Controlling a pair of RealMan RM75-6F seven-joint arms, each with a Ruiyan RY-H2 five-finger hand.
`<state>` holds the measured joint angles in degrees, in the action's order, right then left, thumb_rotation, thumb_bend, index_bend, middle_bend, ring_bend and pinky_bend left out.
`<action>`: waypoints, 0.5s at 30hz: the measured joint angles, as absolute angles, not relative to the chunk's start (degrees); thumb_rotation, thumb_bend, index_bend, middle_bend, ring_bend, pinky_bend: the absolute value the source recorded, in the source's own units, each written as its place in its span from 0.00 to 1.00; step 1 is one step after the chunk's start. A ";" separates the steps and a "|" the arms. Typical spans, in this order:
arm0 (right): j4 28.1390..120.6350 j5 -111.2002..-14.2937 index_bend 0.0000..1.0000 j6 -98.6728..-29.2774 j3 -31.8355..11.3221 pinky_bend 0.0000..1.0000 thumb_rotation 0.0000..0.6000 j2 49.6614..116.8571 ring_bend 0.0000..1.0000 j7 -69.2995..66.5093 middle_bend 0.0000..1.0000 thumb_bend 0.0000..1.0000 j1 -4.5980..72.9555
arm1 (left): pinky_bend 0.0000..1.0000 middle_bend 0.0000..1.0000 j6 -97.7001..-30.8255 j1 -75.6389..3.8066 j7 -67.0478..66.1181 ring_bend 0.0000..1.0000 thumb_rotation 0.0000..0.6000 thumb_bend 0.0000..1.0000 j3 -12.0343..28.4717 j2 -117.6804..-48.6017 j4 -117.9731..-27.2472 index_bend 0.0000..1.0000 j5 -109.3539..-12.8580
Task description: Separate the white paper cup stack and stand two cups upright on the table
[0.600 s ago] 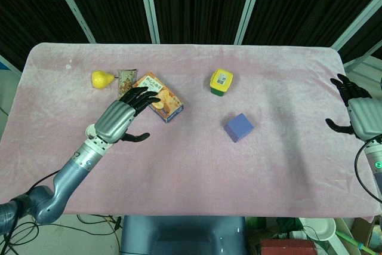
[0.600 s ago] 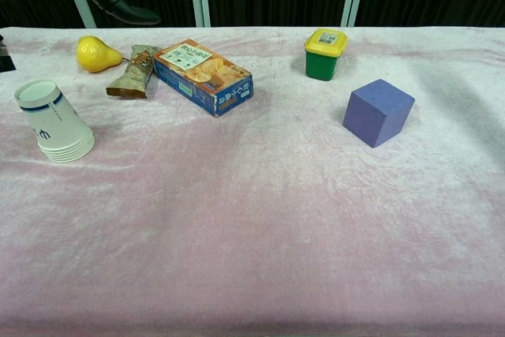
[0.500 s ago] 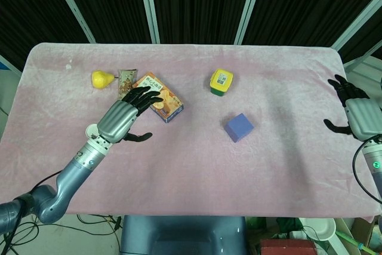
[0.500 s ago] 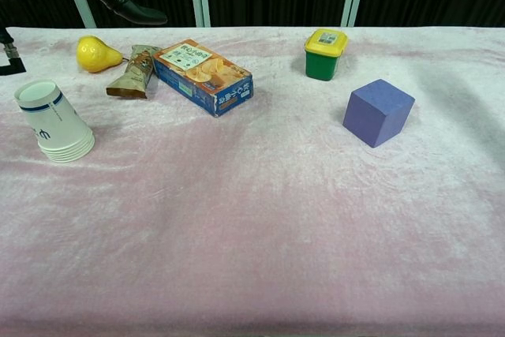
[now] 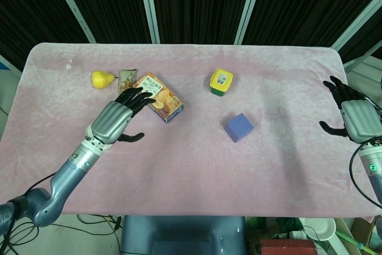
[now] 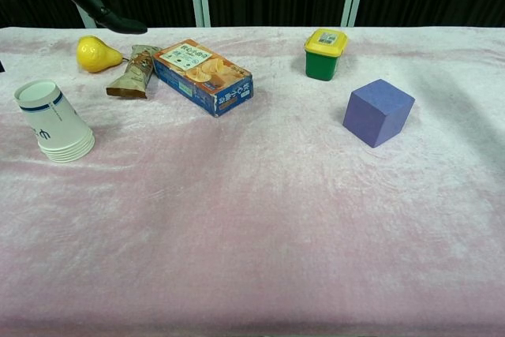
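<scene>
A: One stack to split, and it hasn't been touched yet. The paper cup stack (image 6: pixel 54 122) sits mouth-down on the table (image 6: pixel 260 219), leaning a little, its long axis near upright, well to the near side of the pear (image 6: pixel 96 54).

B: Which of my hands is closer?

A: Your left hand (image 5: pixel 117 119). It hovers above and to the right of the stack, fingers (image 5: pixel 136 96) spread wide, holding nothing, so the cups lie below it to the left. Your right hand (image 5: pixel 354 116) is open too, far off past the purple cube (image 5: pixel 239 127). You would likely lower the left.
</scene>
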<state>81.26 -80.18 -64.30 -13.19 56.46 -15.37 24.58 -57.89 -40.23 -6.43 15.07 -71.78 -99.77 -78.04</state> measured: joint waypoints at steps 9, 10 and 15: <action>83.63 -79.67 0.05 -65.59 -12.75 0.18 1.00 55.52 0.10 -13.45 0.00 0.17 23.93 | 0.09 0.11 -59.46 -39.40 -11.16 0.00 1.00 0.16 13.94 -68.96 -101.71 0.16 -77.76; 83.86 -79.60 0.05 -65.82 -12.68 0.18 1.00 55.47 0.10 -13.25 0.00 0.17 23.77 | 0.09 0.11 -59.77 -39.22 -12.38 0.00 1.00 0.16 13.81 -68.65 -102.01 0.16 -77.42; 85.22 -79.73 0.05 -68.08 -11.67 0.18 1.00 55.36 0.10 -12.00 0.00 0.17 21.94 | 0.09 0.11 -61.49 -37.79 -19.62 0.00 1.00 0.16 12.53 -67.08 -103.49 0.16 -75.13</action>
<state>85.22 -79.73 -68.08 -11.67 55.36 -12.00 21.94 -61.49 -37.79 -19.62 12.53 -67.08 -103.49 -75.13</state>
